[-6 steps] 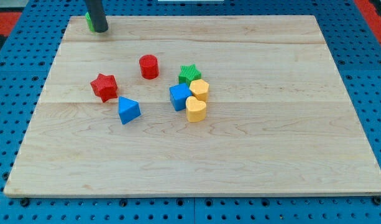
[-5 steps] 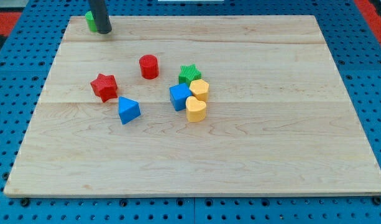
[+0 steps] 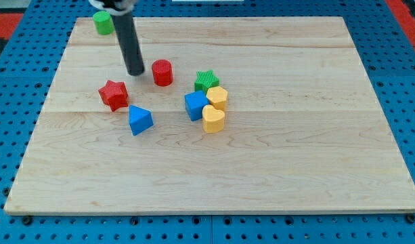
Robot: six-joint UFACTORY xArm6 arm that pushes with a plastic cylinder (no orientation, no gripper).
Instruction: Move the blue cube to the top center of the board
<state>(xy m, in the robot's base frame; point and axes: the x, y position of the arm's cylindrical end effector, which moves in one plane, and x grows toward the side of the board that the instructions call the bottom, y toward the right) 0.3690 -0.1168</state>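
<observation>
Blue cube (image 3: 195, 106) sits a little toward nine o'clock of the board's (image 3: 295, 149) middle, packed into a tight cluster: a green star-shaped block (image 3: 206, 80) is just at its one o'clock, a yellow block (image 3: 217, 97) of faceted shape touches it at three o'clock, and a second yellow block (image 3: 213, 118), rounded and heart-like, presses in at its four o'clock. My tip (image 3: 135, 72) rests on the wood well apart from the cube, out at its ten o'clock, just beside the red cylinder (image 3: 162, 72), which lies at the tip's three o'clock with a narrow gap between them. A red star-shaped block (image 3: 114, 94) is near the tip at its seven o'clock, and a blue wedge-like block (image 3: 140, 120) lies at the tip's six o'clock, farther off. A green cylinder (image 3: 103, 22) stands at the board's far eleven o'clock corner. The rod carries no jaws, so no spread or pinch can be told. The board lies on a blue pegboard table (image 3: 403, 81).
</observation>
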